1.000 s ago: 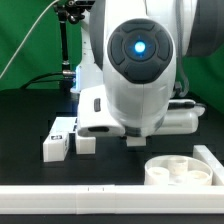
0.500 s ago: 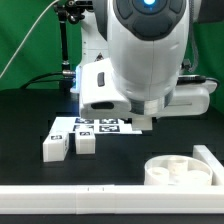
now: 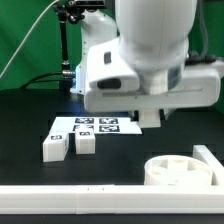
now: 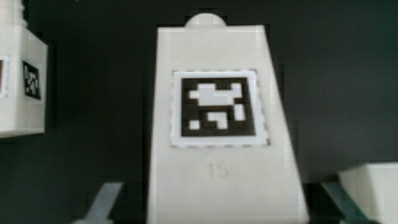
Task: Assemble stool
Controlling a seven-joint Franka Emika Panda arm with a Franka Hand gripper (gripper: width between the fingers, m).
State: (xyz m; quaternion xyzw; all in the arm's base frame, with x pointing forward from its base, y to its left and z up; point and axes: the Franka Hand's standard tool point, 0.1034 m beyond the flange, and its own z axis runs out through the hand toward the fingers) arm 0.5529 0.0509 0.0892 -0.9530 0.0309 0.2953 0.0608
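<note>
Black bench, green backdrop: a white blocky plastic stool leg bears a black-and-white square tag; the faint mark beneath is unreadable. The pincer clamps it. A round rimmed white seat lies near, on the exterior view's right.

The black table bears the marker board, two legs, the seat and a border rail.

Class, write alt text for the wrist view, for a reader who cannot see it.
A white stool leg with a black-and-white square tag fills the view, clamped between the gripper fingers. Another tagged white piece shows beside it against the dark table.
</note>
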